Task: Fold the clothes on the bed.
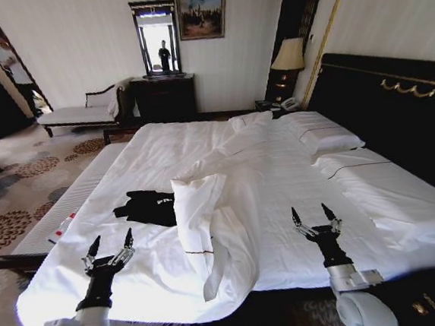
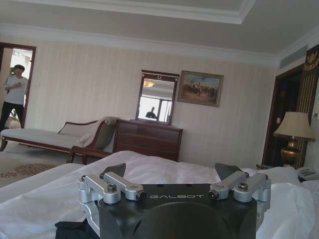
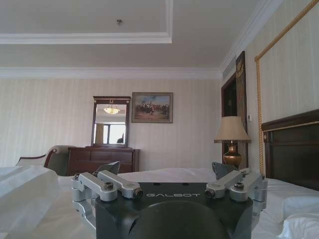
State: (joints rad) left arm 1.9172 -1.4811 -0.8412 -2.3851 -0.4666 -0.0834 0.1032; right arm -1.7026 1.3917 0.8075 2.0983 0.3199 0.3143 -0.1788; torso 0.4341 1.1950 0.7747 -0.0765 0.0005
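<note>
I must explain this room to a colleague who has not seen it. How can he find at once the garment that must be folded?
Start from the large bed with white sheets and dark wooden headboard. On its left half, beside the rumpled white duvet, lies a small crumpled black T-shirt, ahead of the open left gripper. It is the only dark thing on the white linen.

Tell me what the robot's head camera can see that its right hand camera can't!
Head camera alone: the black T-shirt lying crumpled on the bed, just ahead of the open left gripper, plus the patterned carpet and the long white bench beside the bed.

Right hand camera alone: the ceiling with its white moulding.

Both: the open right gripper, the white bedding, the dark headboard, the lamp, the mirror and the painting.
</note>
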